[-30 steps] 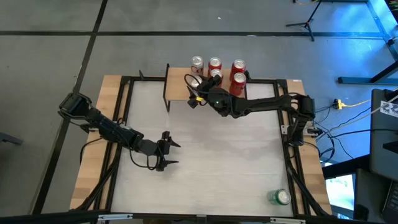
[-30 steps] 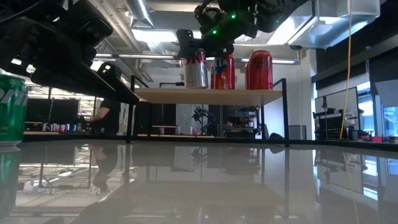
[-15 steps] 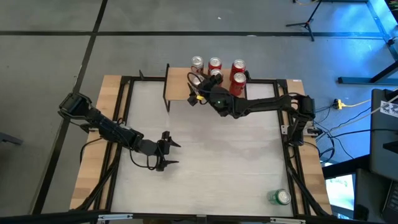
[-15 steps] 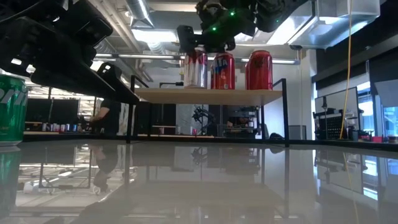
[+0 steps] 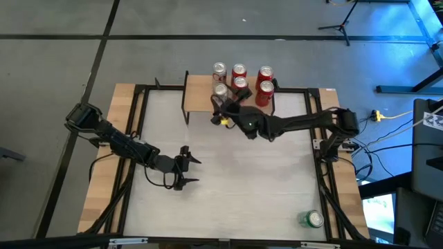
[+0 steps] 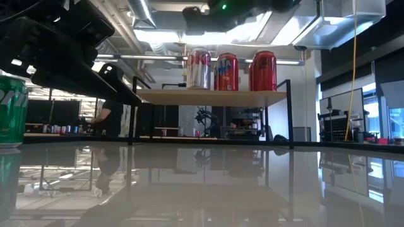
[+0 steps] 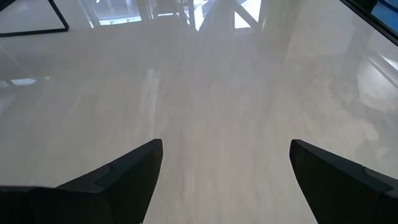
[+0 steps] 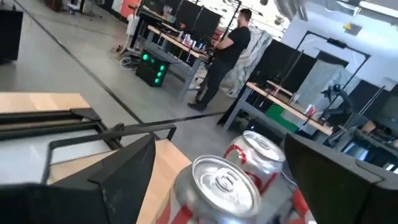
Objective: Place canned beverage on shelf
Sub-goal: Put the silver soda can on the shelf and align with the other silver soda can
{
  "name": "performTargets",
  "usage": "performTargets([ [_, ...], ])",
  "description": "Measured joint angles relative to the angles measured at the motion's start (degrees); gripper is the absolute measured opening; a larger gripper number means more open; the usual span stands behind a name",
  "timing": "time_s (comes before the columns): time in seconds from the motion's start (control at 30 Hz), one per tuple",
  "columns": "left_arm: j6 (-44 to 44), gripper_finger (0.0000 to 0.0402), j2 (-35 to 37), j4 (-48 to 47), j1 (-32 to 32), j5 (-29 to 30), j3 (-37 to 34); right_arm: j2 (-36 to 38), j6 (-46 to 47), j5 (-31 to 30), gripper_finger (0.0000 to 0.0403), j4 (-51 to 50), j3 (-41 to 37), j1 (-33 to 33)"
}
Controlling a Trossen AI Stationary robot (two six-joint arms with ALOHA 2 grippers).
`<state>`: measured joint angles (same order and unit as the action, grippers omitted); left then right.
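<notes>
The shelf (image 5: 197, 93) stands at the table's far edge with several cans upright on its wood top (image 6: 214, 98). A silver-topped can (image 5: 221, 90) stands at its near side (image 8: 224, 180), next to red cans (image 5: 263, 90). My right gripper (image 5: 223, 106) hovers open just above and to the near side of that can, fingers (image 8: 124, 168) apart on either side of it, touching nothing. Only its underside shows in the low view (image 6: 208, 9). A green can (image 5: 311, 219) stands at the table's near right corner. My left gripper (image 5: 188, 173) waits open over the table's left middle.
The table's black frame rails (image 5: 138, 138) run along its left and right sides. Cables and a box (image 5: 432, 121) lie right of the table. A person (image 8: 230, 50) stands at benches in the room beyond. Bare tabletop (image 7: 205, 93) spreads between the arms.
My right gripper has risen and drawn back from the silver can toward the table's near edge, rolling a little, its fingers staying apart. The can stays upright on the shelf, now uncovered.
</notes>
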<state>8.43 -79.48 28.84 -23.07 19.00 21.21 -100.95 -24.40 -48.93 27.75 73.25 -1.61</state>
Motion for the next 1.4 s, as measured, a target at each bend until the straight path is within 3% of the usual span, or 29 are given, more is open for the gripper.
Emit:
performTargets([
  [0.2,0.1,0.0341,0.0,0.1,0.0,0.0,0.0,2.0,1.2,-4.2,0.0337,-14.8,0.0,6.4],
  [0.4,0.2,0.0341,0.0,0.3,0.0,0.0,0.0,-0.3,9.7,-2.4,0.0270,-26.9,0.0,6.7],
  [0.6,0.2,0.0341,0.0,0.4,0.0,0.0,0.0,-3.6,10.6,0.4,0.0185,-28.4,0.0,2.8],
  [0.77,0.2,0.0341,0.0,0.4,0.0,0.0,0.0,-4.3,10.6,5.0,0.0141,-27.1,0.0,0.3],
  [1.23,0.2,0.0341,0.0,0.4,0.0,0.0,0.0,-4.3,9.1,7.6,0.0133,-23.8,0.0,-4.5],
  [1.4,0.2,0.0341,0.0,0.4,0.0,0.0,0.0,-3.7,8.5,8.6,0.0133,-24.0,0.0,-2.1],
])
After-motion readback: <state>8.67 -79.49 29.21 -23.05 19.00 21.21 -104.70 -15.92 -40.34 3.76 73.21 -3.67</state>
